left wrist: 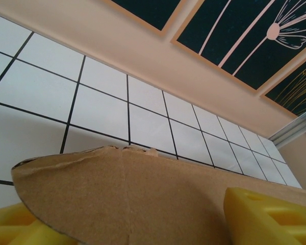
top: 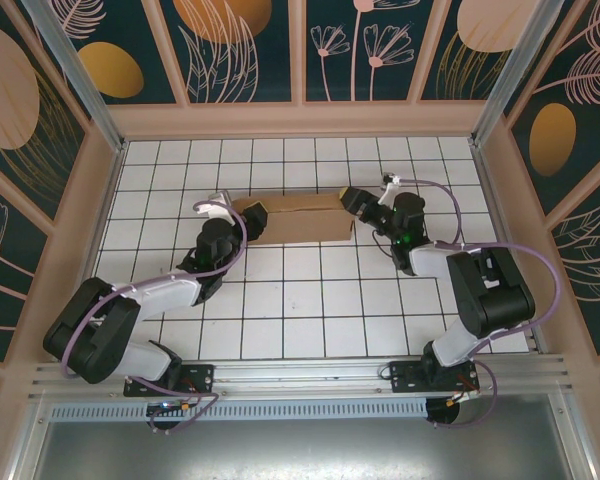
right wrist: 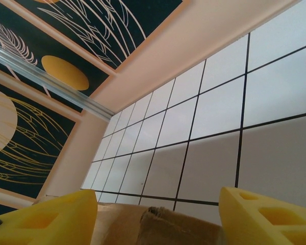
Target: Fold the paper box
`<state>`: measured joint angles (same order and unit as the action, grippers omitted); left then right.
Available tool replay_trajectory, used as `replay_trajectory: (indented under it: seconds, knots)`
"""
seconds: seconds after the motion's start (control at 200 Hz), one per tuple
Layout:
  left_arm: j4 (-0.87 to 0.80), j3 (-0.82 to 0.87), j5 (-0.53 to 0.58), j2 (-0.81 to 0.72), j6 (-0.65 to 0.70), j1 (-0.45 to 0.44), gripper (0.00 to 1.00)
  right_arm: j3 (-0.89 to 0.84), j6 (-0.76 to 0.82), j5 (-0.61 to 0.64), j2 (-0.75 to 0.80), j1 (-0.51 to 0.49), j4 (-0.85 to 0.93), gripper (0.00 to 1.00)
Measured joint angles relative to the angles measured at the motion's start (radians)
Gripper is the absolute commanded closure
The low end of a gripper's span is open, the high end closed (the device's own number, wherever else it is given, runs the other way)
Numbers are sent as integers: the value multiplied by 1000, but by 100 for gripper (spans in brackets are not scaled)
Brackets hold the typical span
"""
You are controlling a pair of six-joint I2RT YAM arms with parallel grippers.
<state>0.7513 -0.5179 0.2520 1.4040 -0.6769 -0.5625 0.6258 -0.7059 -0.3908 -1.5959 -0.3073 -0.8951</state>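
The paper box [top: 300, 222] stands up from the tiles a little short of the back wall [top: 300, 118], its long axis parallel to that wall. The left gripper [top: 242, 208] is at its left end and the right gripper [top: 350, 200] at its right end, each as near as the other. Both pairs of jaws stand wide. A rounded flap [left wrist: 122, 194] lies across the left gap, a cardboard edge sits low in the right gap, and neither is pinched. The fold likely turns on working both ends at once.
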Motion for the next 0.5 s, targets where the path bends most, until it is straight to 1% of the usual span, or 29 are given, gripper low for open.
replay_trajectory:
  seconds: [0.135,0.21,0.265,0.375,0.5]
  knots:
    - [-14,2,6,-32,3,0,10,21,18,0,26,0,49,27]
    - [-31,1,15,-61,10,0,5,35,26,1,43,0,76,23]
    - [-45,-3,15,-80,18,0,1,47,30,3,53,1,97,19]
    - [-87,-42,16,-98,40,3,1,66,42,16,84,5,139,13]
    - [-125,-72,15,-119,59,19,1,100,54,30,109,11,194,12]
